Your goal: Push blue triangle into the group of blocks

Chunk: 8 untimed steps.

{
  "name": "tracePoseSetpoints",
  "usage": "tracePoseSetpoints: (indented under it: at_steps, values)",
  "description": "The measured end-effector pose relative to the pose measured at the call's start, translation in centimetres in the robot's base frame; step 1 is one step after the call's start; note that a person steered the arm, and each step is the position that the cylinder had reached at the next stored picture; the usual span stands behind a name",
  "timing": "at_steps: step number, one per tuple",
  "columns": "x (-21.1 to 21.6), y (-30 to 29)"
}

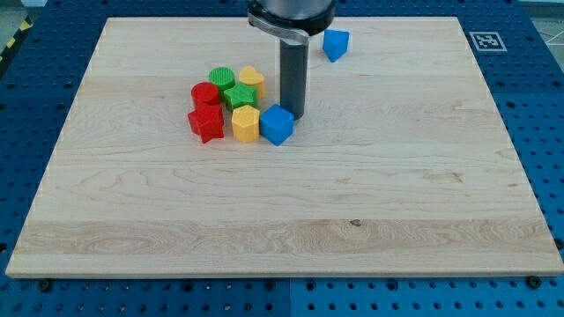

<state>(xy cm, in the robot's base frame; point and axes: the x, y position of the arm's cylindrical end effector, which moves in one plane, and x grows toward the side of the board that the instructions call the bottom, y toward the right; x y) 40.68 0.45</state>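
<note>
On the wooden board point(282, 220), toward the view's left, a tight group: red cylinder point(204, 93), red star point(206, 124), green cylinder point(222, 77), green star point(238, 95), yellow heart point(251, 79), yellow hexagon point(245, 124), then blue cube point(277, 124) at its right edge. Just right of the cube, touching or nearly, my tip point(295, 117), a bare rod holding nothing. Further right, near the view's top, blue triangle point(335, 43), well apart from the group.

Pale wood-grain board point(352, 202) on my blue perforated table point(542, 132), blue triangle point(335, 44), blue cube point(277, 124), yellow hexagon point(245, 124), yellow heart point(251, 79), red star point(206, 123), red cylinder point(204, 93), green star point(238, 95), green cylinder point(222, 77) — my rod dark, my tip point(293, 117) too — black-and-white marker point(486, 40) at the board's corner.
</note>
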Motion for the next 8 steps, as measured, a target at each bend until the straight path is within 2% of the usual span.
tracePoseSetpoints:
  at_steps: [1, 2, 4, 5, 7, 8]
  values:
    - [-0.5, 0.0]
    - [-1.3, 3.3]
    - [-3.4, 13.6]
    - [-6.5, 17.2]
    - [-16.7, 16.8]
    - [-18.6, 13.8]
